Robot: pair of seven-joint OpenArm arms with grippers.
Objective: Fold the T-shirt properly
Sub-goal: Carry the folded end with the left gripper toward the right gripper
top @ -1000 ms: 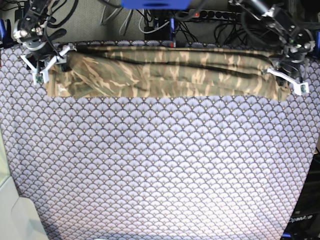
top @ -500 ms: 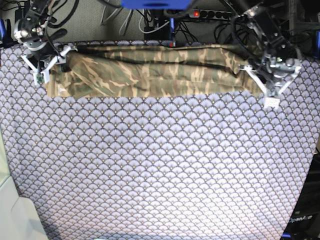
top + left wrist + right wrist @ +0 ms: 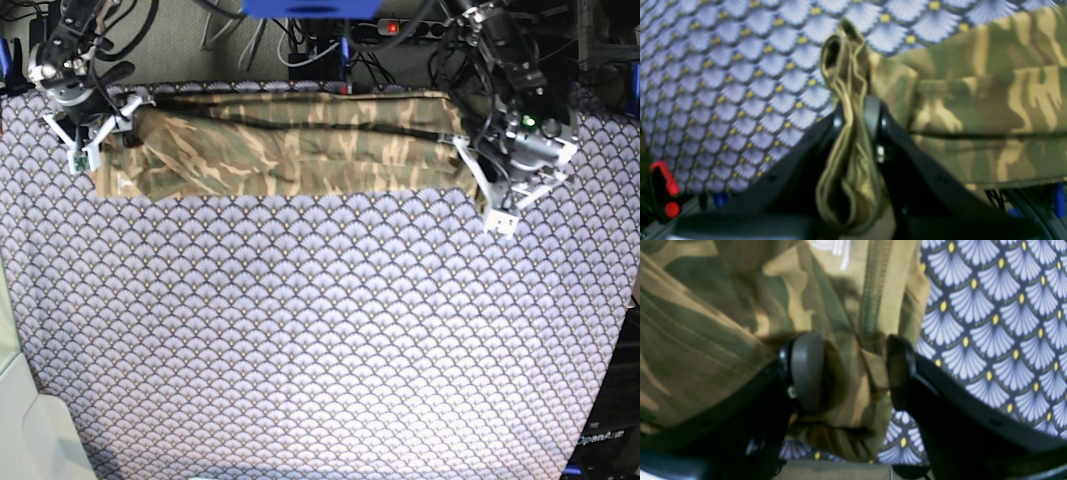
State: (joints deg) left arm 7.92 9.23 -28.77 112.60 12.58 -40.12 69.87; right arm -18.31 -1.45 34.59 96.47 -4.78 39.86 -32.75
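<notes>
Between the left gripper's [image 3: 856, 113] fingers, pressed nearly together, a bunched end of the T-shirt [image 3: 300, 145] is pinched. At the other end, the right gripper [image 3: 853, 370] stands spread, its fingers straddling a hem corner without squeezing it. The shirt lies as a long narrow band along the far edge of the tablecloth [image 3: 320, 340], already folded lengthwise into layers. My reading is that the lengthwise folds are done, while the crosswise folds, bringing one end over toward the other into a compact stack, are left to do.
</notes>
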